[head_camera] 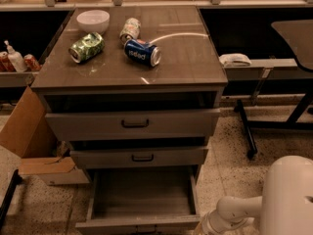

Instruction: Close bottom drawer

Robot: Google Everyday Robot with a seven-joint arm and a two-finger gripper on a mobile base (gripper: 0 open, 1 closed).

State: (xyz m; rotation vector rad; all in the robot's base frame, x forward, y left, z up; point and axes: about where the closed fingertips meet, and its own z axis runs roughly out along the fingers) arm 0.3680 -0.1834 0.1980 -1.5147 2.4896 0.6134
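The bottom drawer (142, 195) of the grey-brown cabinet is pulled far out, showing its plain grey empty interior. Its front edge (137, 224) lies at the bottom of the camera view and its handle is partly visible. My gripper (206, 227) is at the bottom edge, just right of the drawer's front right corner, mostly cut off by the frame. My white arm (288, 199) fills the bottom right corner.
The middle drawer (139, 157) and top drawer (133, 124) are each slightly open. On the cabinet top lie a green can (87, 47), a blue can (142, 52), a third can (130, 28) and a white bowl (93, 20). A cardboard box (29, 136) stands left, a chair base (247, 131) right.
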